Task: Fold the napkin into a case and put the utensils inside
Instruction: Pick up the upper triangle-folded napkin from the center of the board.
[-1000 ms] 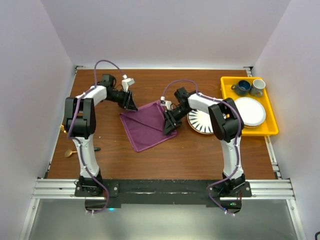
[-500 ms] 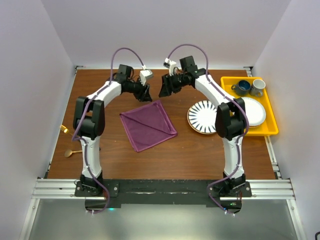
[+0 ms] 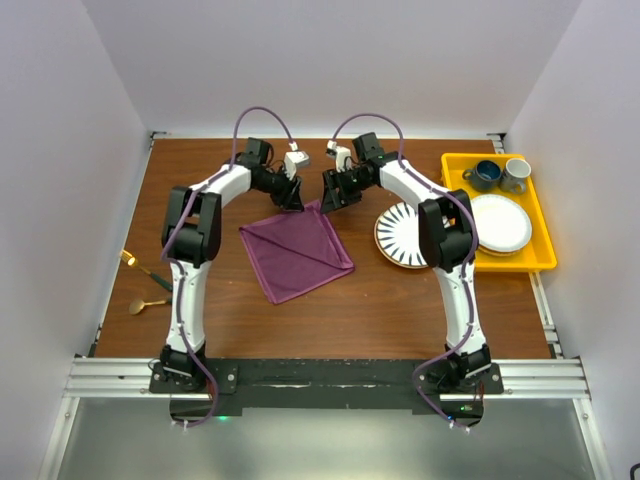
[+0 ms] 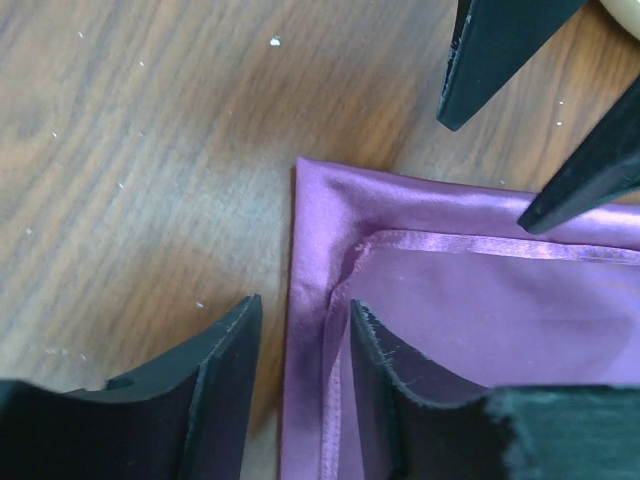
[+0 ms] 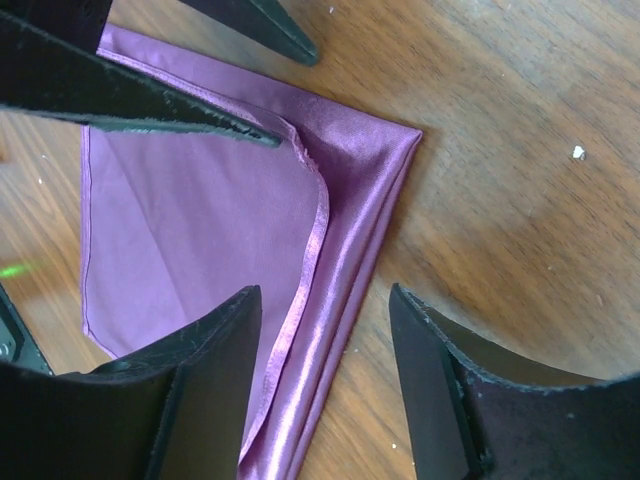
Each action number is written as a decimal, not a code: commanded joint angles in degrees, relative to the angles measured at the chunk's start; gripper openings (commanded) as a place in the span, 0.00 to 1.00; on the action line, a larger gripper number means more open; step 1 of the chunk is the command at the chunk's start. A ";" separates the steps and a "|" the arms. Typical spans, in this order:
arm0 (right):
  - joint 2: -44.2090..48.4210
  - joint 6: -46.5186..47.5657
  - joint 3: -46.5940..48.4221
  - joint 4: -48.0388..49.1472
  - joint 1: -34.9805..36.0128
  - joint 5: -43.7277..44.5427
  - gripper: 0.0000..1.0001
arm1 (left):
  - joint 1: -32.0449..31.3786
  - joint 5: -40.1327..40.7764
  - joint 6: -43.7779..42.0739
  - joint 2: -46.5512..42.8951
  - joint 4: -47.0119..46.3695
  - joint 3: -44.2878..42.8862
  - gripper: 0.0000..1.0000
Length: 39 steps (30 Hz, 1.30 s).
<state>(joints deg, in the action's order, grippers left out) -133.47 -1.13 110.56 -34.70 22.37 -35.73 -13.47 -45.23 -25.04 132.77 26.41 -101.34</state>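
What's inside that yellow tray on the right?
A blue mug, a grey mug and a white plate. The right arm covers the left edge of the tray, hiding that part.

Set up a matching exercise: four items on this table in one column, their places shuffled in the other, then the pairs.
1. plum-purple cloth napkin
2. black-and-white striped round plate
3. gold-coloured metal utensils
4. plain white round plate

a. inside the yellow plastic tray
b. at the left edge of the brown wooden table
c. in the table's middle
d. on bare wood beside the tray

Pairs: 1-c, 2-d, 3-b, 4-a.
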 commanded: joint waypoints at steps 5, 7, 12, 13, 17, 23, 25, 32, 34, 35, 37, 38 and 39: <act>-0.03 -0.55 1.23 2.27 -0.31 0.21 0.67 | -0.50 -3.81 -4.31 0.65 1.45 -1.84 0.18; -0.39 -0.20 1.76 2.00 -0.40 0.39 0.69 | -0.67 -4.60 -4.76 0.04 1.19 -1.67 0.11; -1.44 -0.54 1.67 2.79 -0.75 -1.36 0.71 | -0.76 -6.18 -5.46 -3.56 -1.89 2.10 0.00; -1.53 -0.63 1.59 3.49 -0.84 -1.63 0.72 | -0.76 -6.36 -5.55 -4.18 -2.41 2.81 0.00; -1.97 -1.25 1.15 5.86 -0.66 -4.69 0.79 | -0.94 -6.71 -6.25 -7.26 -4.97 6.33 0.00; -3.46 -1.42 1.67 8.86 -0.57 -9.08 0.80 | -1.20 -7.85 -6.78 -8.32 -4.88 6.68 0.00; -3.99 -1.16 2.02 9.21 -0.40 -10.15 0.80 | -1.20 -8.38 -7.13 -8.49 -4.79 6.77 0.00; -4.61 2.70 2.11 8.24 0.39 -11.82 0.80 | -1.38 -9.25 -8.62 -8.67 -3.56 6.77 0.00; -4.96 2.88 2.29 8.42 0.48 -11.91 0.78 | -1.47 -9.17 -8.98 -8.76 -3.30 6.77 0.00; -5.13 2.80 2.46 8.42 0.66 -12.00 0.77 | -1.47 -9.26 -9.15 -8.67 -3.21 6.86 0.00; -5.31 2.27 2.99 8.77 0.83 -12.52 0.73 | -1.55 -9.09 -9.15 -8.58 -3.12 6.95 0.00; -5.31 2.18 2.99 8.86 1.09 -12.70 0.71 | -1.55 -9.08 -9.33 -8.58 -3.12 6.86 0.00; -5.22 2.35 2.99 8.86 1.44 -12.79 0.68 | -1.55 -9.00 -9.42 -8.49 -3.04 6.94 0.00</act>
<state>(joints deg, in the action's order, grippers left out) -138.02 0.14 110.91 -27.33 22.76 -46.24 -14.63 -52.16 -32.40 127.15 23.73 -94.74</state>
